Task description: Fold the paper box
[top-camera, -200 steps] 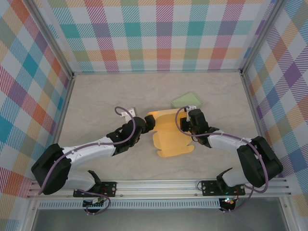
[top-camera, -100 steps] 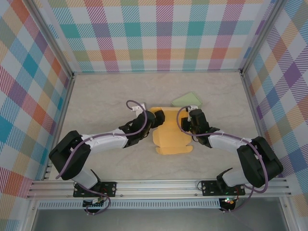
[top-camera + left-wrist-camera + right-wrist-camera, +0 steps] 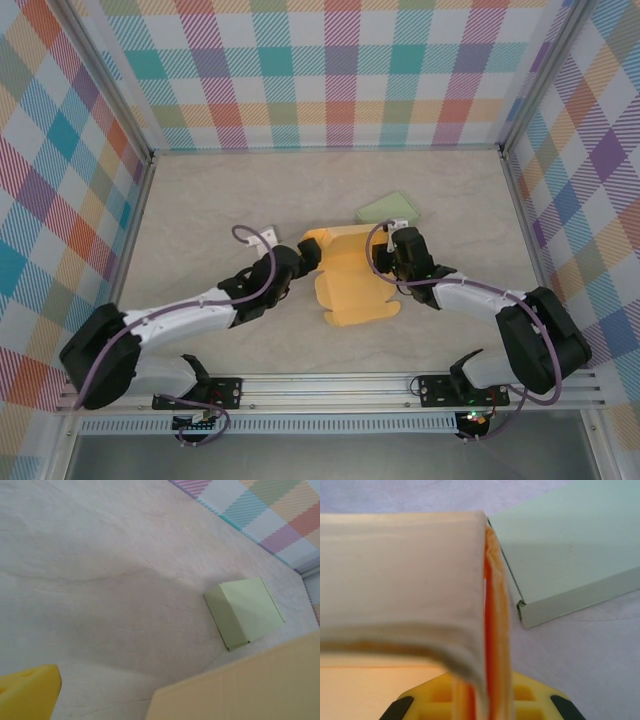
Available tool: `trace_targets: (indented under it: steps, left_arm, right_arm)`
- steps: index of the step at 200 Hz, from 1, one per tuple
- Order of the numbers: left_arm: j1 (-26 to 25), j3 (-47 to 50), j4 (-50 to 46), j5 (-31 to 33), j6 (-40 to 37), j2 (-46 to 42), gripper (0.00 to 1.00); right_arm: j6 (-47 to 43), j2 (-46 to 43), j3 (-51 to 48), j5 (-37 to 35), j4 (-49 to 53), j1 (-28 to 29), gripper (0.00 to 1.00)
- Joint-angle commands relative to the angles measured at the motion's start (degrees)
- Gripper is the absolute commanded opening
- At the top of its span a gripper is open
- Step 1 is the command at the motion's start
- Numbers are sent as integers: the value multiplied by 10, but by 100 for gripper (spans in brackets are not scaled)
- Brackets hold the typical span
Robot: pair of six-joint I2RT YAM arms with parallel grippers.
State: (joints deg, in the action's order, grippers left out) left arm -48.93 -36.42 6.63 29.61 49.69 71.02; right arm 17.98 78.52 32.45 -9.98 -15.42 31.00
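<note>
**A:** Largest entry?
**B:** One table [image 3: 220,200], pale marbled top, enclosed by plaid walls [image 3: 340,70].
**A:** Next?
**B:** One paper box [image 3: 350,290], orange. It is an unfolded sheet lying mid-table between the two arms.
**A:** Then?
**B:** One green box [image 3: 390,209], lying flat just beyond the sheet's far right corner.
**A:** The claws?
**B:** The right gripper [image 3: 399,245] has its jaws together, clamped on the paper box's right edge. The sheet stands pinched between its yellow fingers [image 3: 532,702]. The left gripper [image 3: 312,250] has its jaws wide apart and holds nothing. It sits at the sheet's far left corner, and I cannot tell whether it touches.
**A:** Change from half a second ago?
**B:** The left gripper has drawn back leftward. The right gripper and green box are unmoved.
</note>
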Motion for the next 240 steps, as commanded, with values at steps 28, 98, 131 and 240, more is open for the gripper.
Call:
trace_targets:
  steps: [28,98,131,240]
  left_arm:
    - [-28,75,-94,76,58,-139,95]
    - [-125,69,-116,92,59,-164,87]
    - [-182,6,-123,129,44,-63,85]
    - [-156,-111,-120,104,27,111,84]
  right_arm:
    - [3,-9,-5,-14,-9,-2,0]
    - [1,-13,-8,-15,-12,-2,0]
    - [2,-16,-9,-14,-12,-2,0]
    - [9,-27,-14,-2,-11,-2,0]
